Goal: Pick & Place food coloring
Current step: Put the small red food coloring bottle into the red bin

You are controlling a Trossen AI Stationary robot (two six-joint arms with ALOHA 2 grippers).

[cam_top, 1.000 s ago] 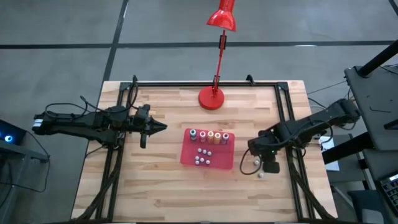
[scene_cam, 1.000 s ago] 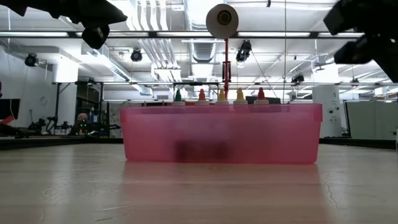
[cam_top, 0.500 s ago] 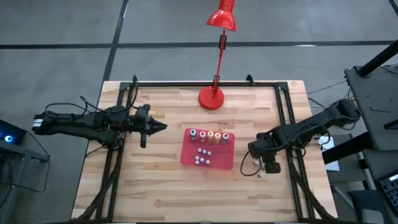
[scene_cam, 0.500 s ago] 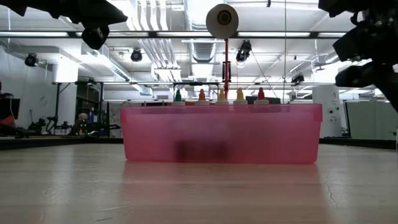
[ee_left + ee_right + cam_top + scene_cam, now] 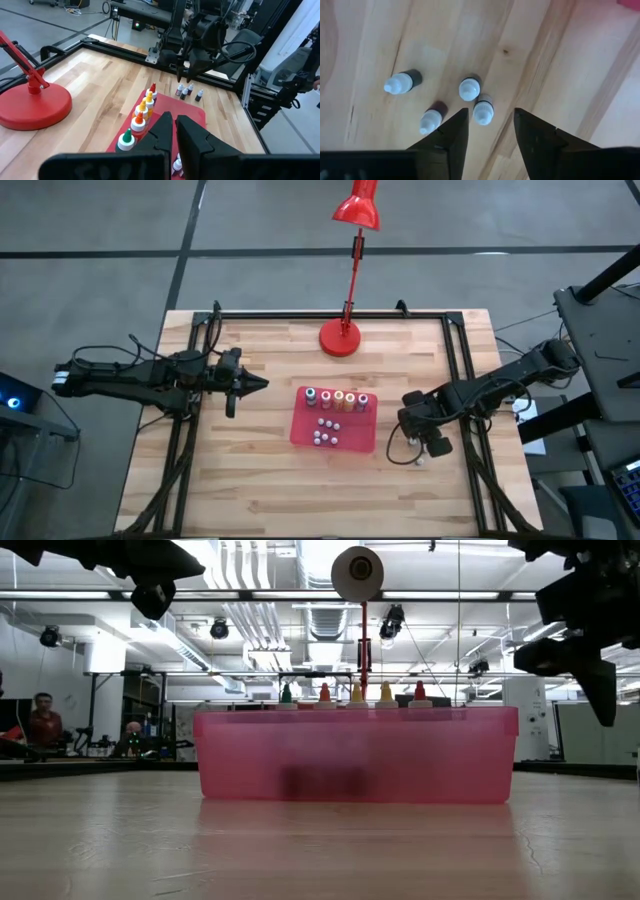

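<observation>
The food coloring bottles (image 5: 336,399), pale with green, orange, yellow and red caps, stand upright in a row (image 5: 142,110) along the far side of the red tray (image 5: 356,437). Several small dark bottles with white caps (image 5: 470,89) stand on the bare wood right of the tray (image 5: 187,91); more of them sit inside the tray (image 5: 325,432). My right gripper (image 5: 491,116) hangs open above the loose bottles (image 5: 408,430), fingers pointing down, touching nothing. My left gripper (image 5: 262,385) is shut and hovers left of the tray (image 5: 173,120).
A red desk lamp stands on its round base (image 5: 340,338) at the table's far side, its arm rising upright. Black frame rails (image 5: 458,370) run along the table's left, right and far edges. People show in the room behind (image 5: 40,715). Bare wood lies near the front edge.
My right gripper has come down toward the table over the loose white-capped bottles and has shifted slightly toward the tray. The bottles and tray have stayed where they were.
</observation>
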